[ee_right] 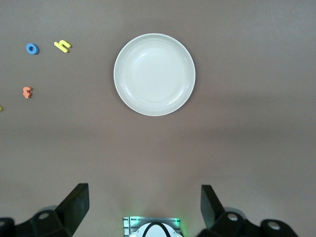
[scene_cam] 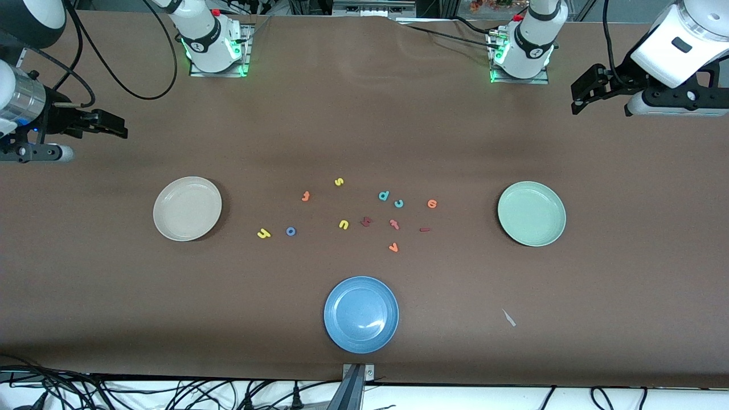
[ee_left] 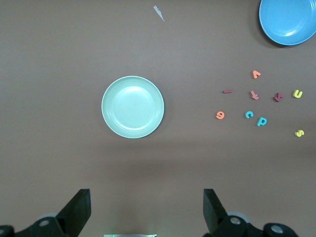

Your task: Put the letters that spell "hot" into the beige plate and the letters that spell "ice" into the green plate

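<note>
Front view: foam letters (scene_cam: 364, 213) read individually.

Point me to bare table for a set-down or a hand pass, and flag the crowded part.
Bare: the strip between the beige plate and the yellow h; between the orange e and the green plate; the band between the letters and the arm bases. Crowded: the letter scatter, tightest around the teal c. The blue plate takes the near middle.

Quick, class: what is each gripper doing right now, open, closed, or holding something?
Left gripper: open, holding nothing, up over the table near the green plate.
Right gripper: open, holding nothing, up over the table near the beige plate.
</note>
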